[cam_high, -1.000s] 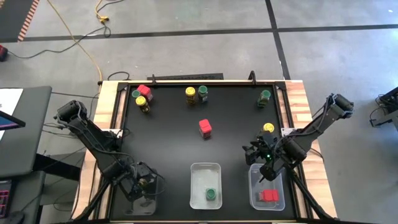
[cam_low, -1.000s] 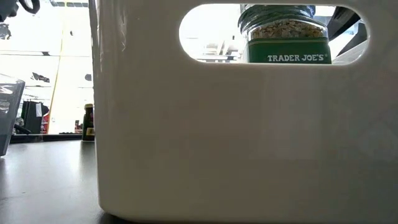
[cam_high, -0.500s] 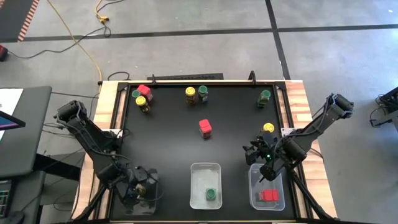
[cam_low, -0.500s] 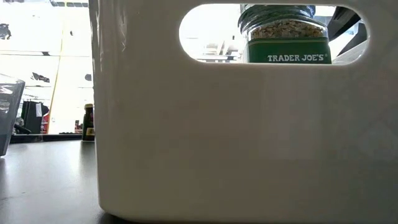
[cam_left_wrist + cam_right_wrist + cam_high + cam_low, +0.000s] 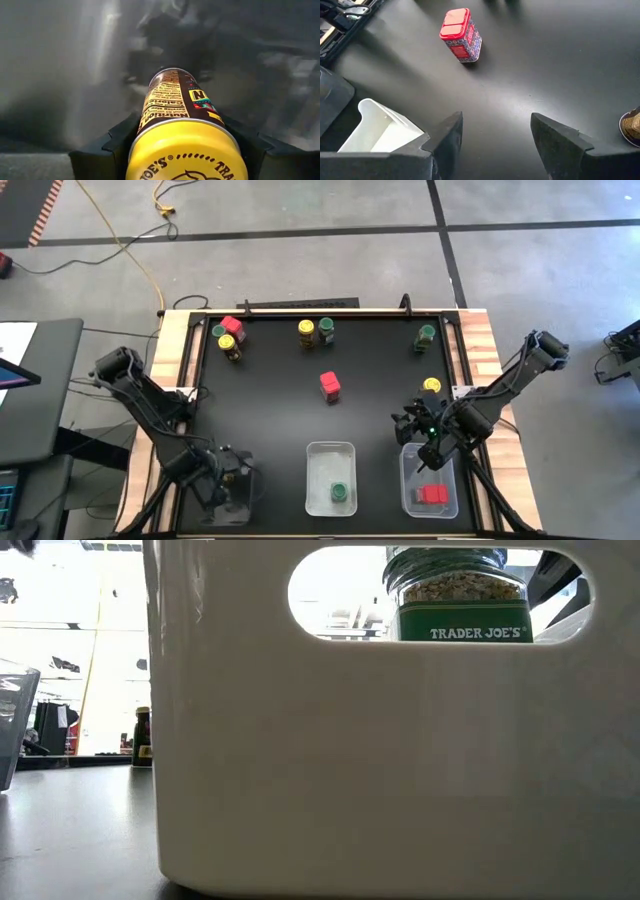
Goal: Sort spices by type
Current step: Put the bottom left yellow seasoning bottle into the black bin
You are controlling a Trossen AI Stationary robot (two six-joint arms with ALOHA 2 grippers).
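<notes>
At near left table corner, left gripper (image 5: 228, 485) pinches yellow jar (image 5: 176, 131) by round sides, above clear left tray (image 5: 238, 515). Jar small, hard, smooth, likely glass: light but slippery, could break; best hold is mid body. Right gripper (image 5: 496, 129) spread, holds nothing, hangs over right tray (image 5: 447, 498). Red jar (image 5: 460, 35) is boxy, alone mid table.

Around my black table (image 5: 280, 420) I see grey concrete floor (image 5: 300, 210) crossed by dark tape lines (image 5: 330, 232) and 1 yellow cable (image 5: 125, 245).
</notes>
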